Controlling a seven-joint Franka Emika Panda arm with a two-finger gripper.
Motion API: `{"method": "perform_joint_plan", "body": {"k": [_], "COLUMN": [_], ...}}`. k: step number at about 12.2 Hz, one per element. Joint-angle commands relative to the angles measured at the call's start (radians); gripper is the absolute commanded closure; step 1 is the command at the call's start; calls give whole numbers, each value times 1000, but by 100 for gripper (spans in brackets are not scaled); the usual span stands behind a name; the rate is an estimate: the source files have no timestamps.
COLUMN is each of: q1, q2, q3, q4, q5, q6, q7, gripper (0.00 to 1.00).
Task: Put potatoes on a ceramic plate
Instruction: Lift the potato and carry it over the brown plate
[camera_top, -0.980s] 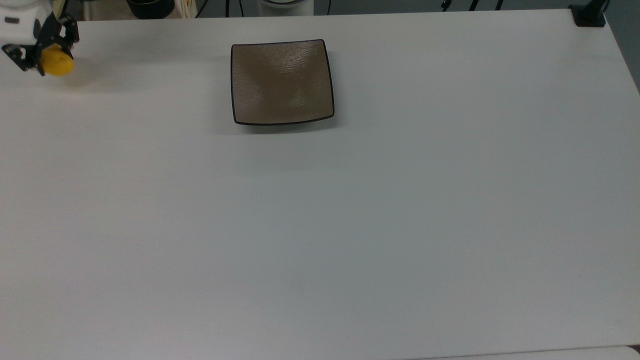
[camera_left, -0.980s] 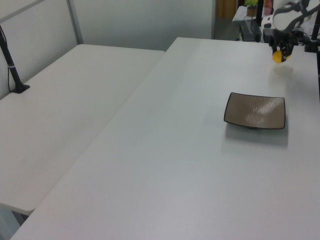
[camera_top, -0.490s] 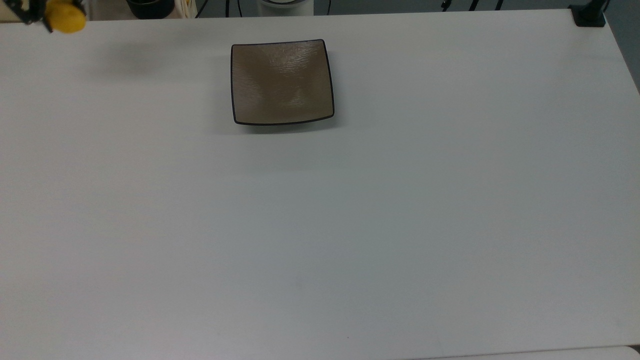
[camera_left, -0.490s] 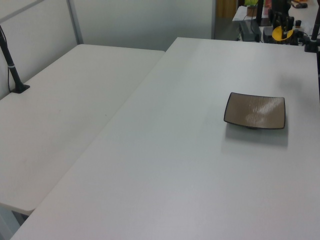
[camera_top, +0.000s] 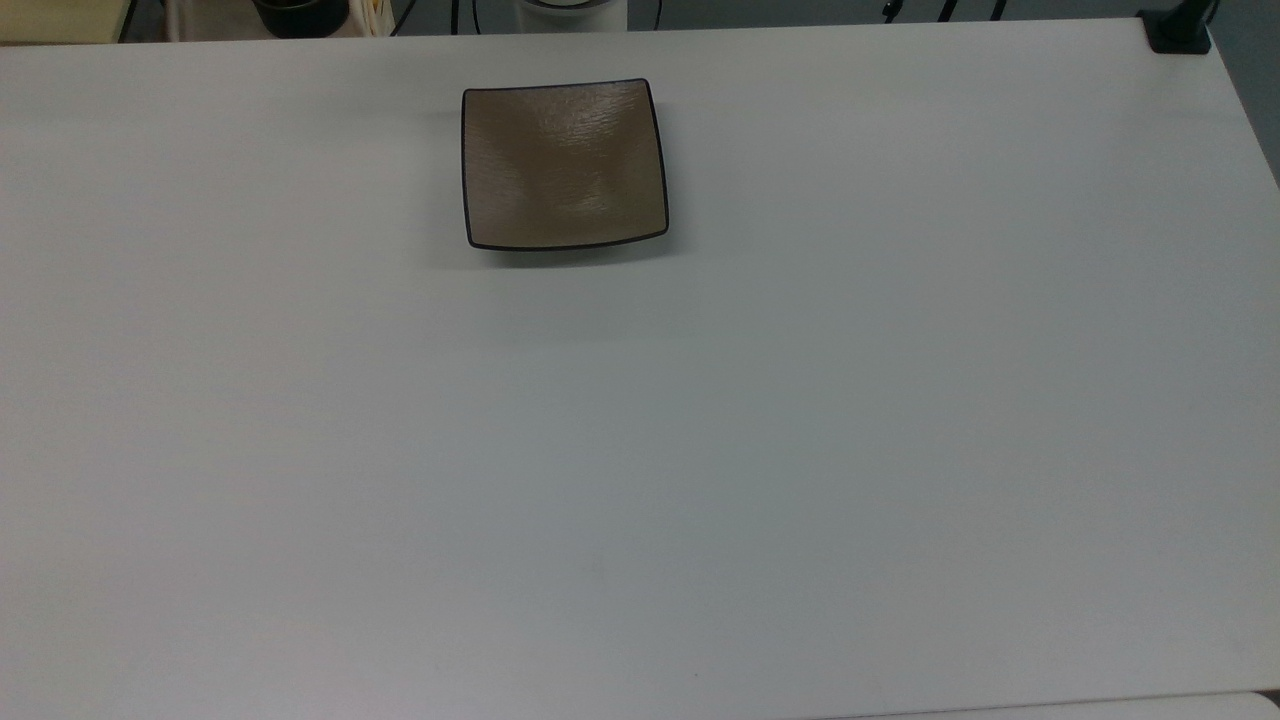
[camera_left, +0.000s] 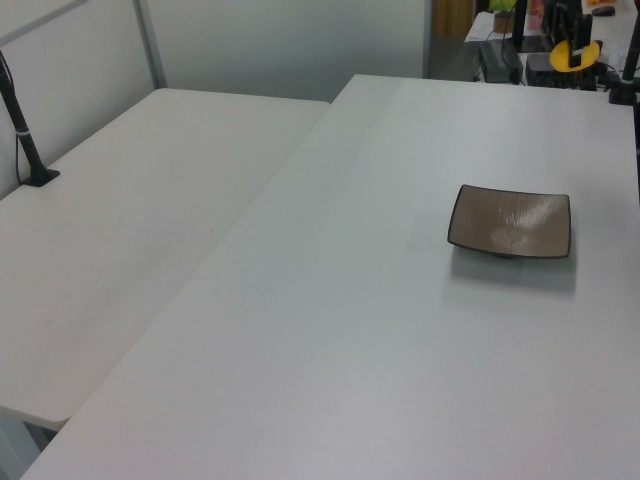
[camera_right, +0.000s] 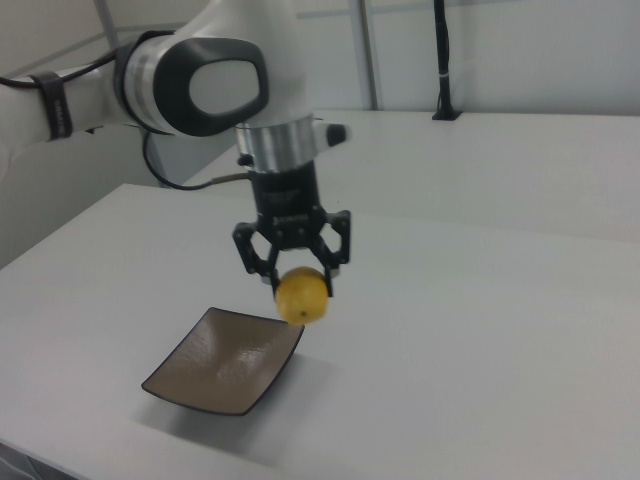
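Now the gripper (camera_right: 300, 283) hangs in the air above the table (camera_right: 480, 330) with its jaws clamped on the yellow potato (camera_right: 302, 297), and the potato touches nothing else. In the right view the potato shows over the plate's (camera_right: 224, 375) upper right corner. The brown square plate (camera_top: 563, 164) lies flat on the white table (camera_top: 640, 420) with nothing on it, and in the left view the potato (camera_left: 580, 55) shows near the top right, well apart from the plate (camera_left: 511, 222).
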Motion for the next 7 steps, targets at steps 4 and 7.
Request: {"method": "perform_joint_plan", "body": {"k": [4, 7], "q1": [206, 271], "q2": [-24, -37], "q3": [-8, 1], "q4": [-96, -219], "q5": [138, 150], "q6": [20, 168], "q7": [498, 621], "gripper": [100, 100]}}
